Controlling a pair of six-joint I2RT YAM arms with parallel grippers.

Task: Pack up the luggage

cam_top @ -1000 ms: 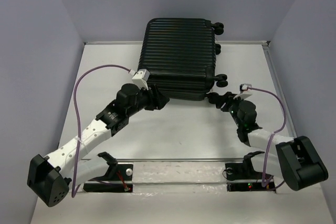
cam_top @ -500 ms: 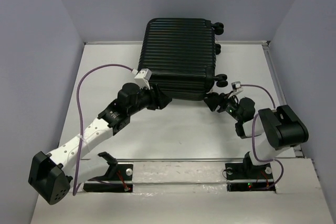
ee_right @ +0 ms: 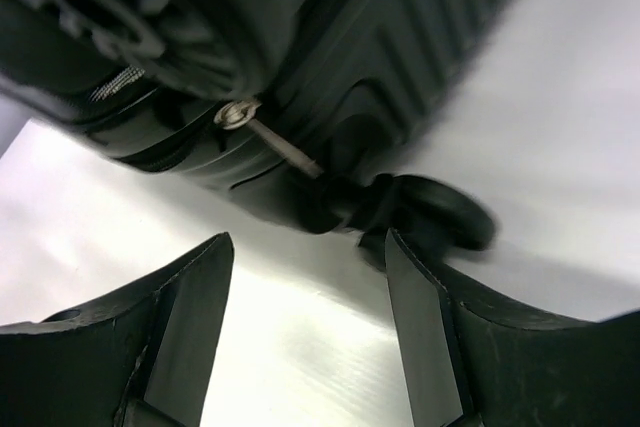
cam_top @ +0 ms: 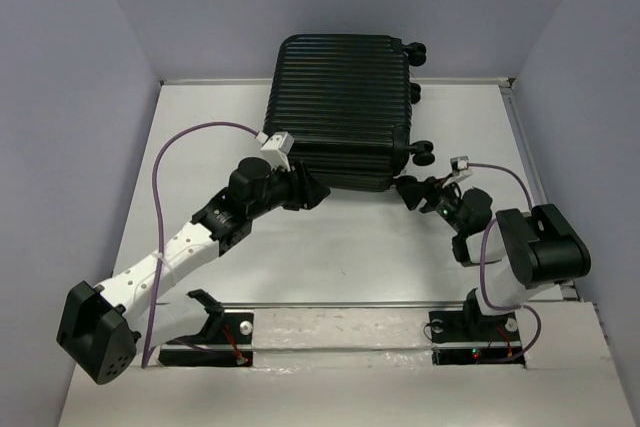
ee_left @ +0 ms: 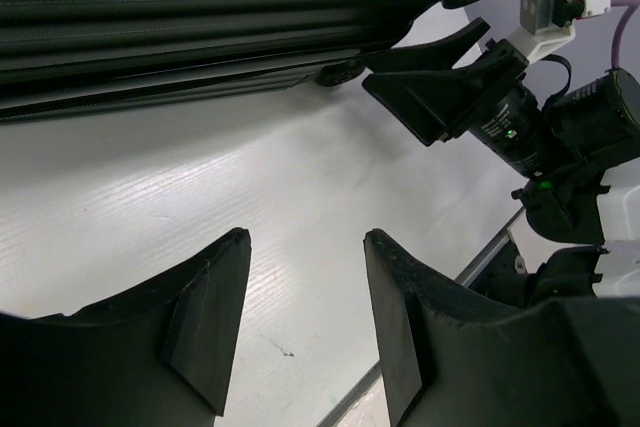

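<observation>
The luggage (cam_top: pixel 340 107) is a closed black ribbed hard-shell suitcase lying flat at the back middle of the table, its wheels on the right side. My left gripper (cam_top: pixel 312 192) is open and empty at the suitcase's near left corner; in the left wrist view the ribbed shell (ee_left: pixel 200 17) fills the top. My right gripper (cam_top: pixel 406 189) is open and empty just off the near right corner. In the right wrist view a metal zipper pull (ee_right: pixel 270 137) and a wheel (ee_right: pixel 440 212) sit just ahead of my open jaws.
The white table (cam_top: pixel 330 247) has a raised rim at the back and right (cam_top: pixel 525 147). A metal rail with the arm mounts (cam_top: pixel 340 312) runs along the near edge. The right arm's wrist camera and fingers show in the left wrist view (ee_left: pixel 480 97).
The right arm has swung its elbow up and back while its gripper stays by the near right wheel. The left gripper has edged slightly right along the suitcase's near edge.
</observation>
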